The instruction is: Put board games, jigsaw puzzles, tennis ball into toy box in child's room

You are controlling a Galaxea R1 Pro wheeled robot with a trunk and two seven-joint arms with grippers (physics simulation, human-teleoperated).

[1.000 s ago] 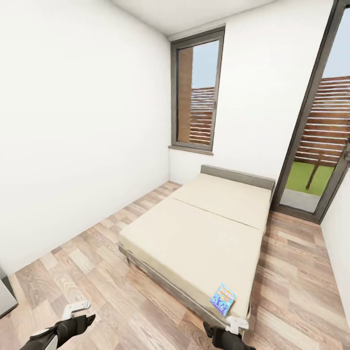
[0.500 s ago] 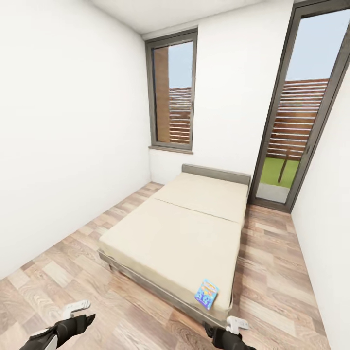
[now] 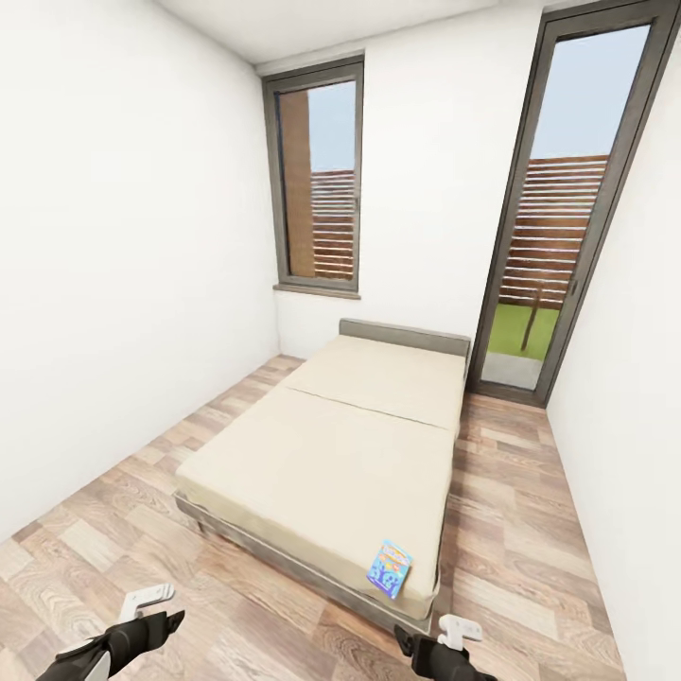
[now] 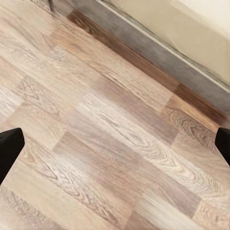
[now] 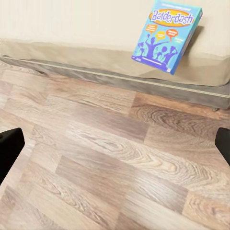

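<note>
Left claw released, high over floor, right claw released, near blue board game on bed

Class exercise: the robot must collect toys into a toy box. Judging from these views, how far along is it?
Done: nothing can be confirmed as packed. One blue board game lies at the near corner of the bed, overhanging its edge in the right wrist view. In hand: nothing; the left gripper and right gripper are both open over the floor. Left: at least picking up this game and carrying it to the box.
</note>
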